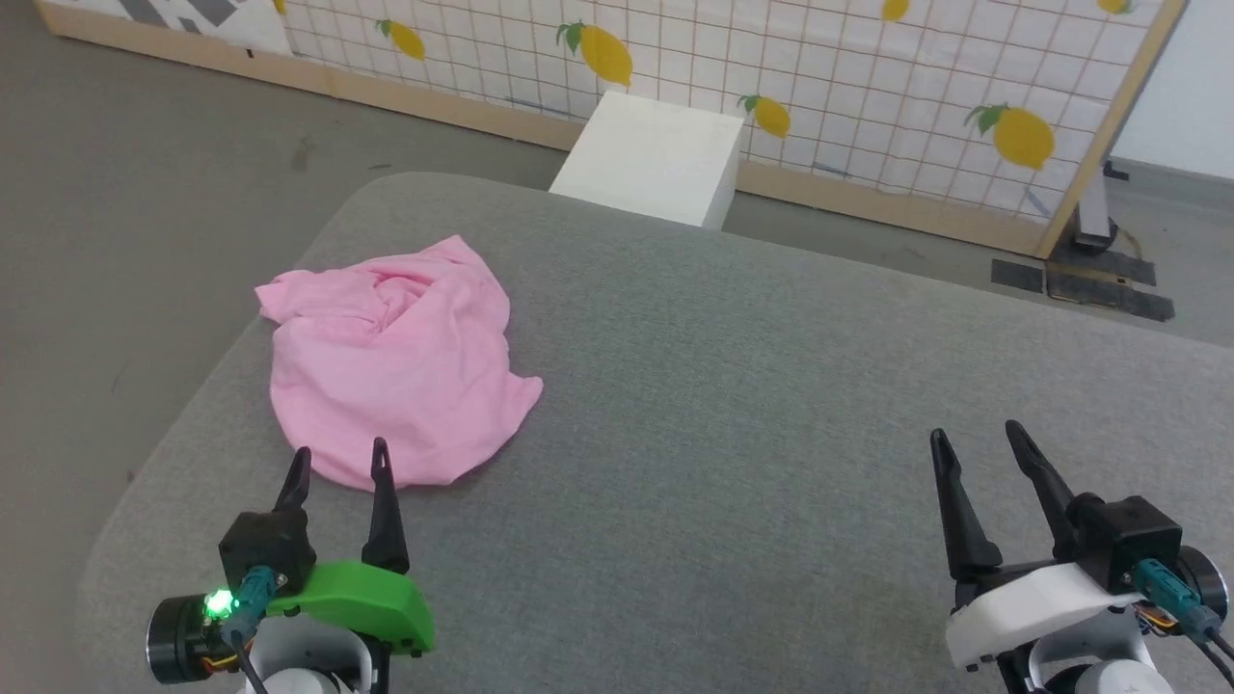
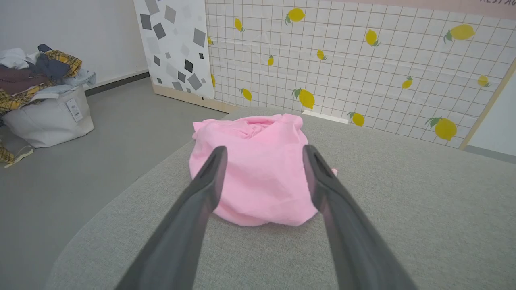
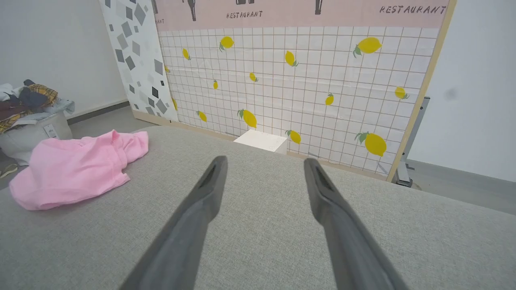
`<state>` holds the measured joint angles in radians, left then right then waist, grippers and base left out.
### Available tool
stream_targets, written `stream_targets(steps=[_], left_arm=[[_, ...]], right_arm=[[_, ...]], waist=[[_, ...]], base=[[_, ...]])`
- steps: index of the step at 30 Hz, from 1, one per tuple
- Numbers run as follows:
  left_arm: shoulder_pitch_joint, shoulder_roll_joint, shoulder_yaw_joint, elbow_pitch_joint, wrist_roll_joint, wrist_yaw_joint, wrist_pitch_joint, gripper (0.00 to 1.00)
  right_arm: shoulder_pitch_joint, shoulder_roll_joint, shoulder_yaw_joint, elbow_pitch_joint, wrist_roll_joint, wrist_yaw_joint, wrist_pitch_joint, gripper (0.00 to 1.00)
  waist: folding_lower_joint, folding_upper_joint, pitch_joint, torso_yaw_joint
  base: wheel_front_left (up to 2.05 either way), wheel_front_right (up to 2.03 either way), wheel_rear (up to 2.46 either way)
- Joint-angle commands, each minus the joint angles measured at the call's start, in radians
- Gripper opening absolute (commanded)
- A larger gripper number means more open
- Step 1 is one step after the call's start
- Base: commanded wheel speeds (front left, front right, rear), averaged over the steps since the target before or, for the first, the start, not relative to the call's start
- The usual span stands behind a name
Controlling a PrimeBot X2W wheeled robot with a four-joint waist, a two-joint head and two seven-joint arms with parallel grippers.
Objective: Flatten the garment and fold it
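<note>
Hands first: your left hand (image 1: 340, 448) stands empty with its two dark fingers spread wide, tips hovering at the near edge of the light pink, thin soft-fabric top (image 1: 395, 366), which sits at its twelve o'clock. Your right hand (image 1: 974, 431), at four o'clock in the head view, is equally wide and empty, with the top well apart at its ten o'clock.

The top lies crumpled at about ten o'clock on the grey fabric-covered surface (image 1: 752, 386), close to that surface's nine o'clock edge, its folds twisted together at the far end.

As I judge it, the step is the first grasp for spreading. Aim for a hemmed edge rather than the bulk, so that you pinch one layer. Draw the cloth toward three o'clock, where the surface gives room, and bring your right hand across to take an opposite edge. The thin fabric will likely drag and bunch, so lift before pulling.
</note>
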<state>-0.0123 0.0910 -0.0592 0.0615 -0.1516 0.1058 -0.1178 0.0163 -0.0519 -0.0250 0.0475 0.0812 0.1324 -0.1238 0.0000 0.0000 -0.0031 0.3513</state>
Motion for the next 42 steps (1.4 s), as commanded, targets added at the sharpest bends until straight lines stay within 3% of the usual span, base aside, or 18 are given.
stream_targets(steps=[1, 42], left_arm=[[-0.003, 0.008, -0.004, 0.005, -0.010, 0.008, -0.012, 1.00], [-0.007, 0.043, -0.044, 0.044, -0.118, 0.089, -0.095, 1.00]], right_arm=[[-0.006, 0.001, -0.001, 0.004, 0.013, -0.001, -0.012, 1.00], [-0.007, 0.001, -0.012, 0.020, 0.052, -0.002, -0.074, 1.00]], waist=[[0.0000, 0.0000, -0.002, 0.015], [0.0000, 0.0000, 0.004, 0.197]], base=[[0.00, 0.00, 0.00], [0.00, 0.00, 0.00]])
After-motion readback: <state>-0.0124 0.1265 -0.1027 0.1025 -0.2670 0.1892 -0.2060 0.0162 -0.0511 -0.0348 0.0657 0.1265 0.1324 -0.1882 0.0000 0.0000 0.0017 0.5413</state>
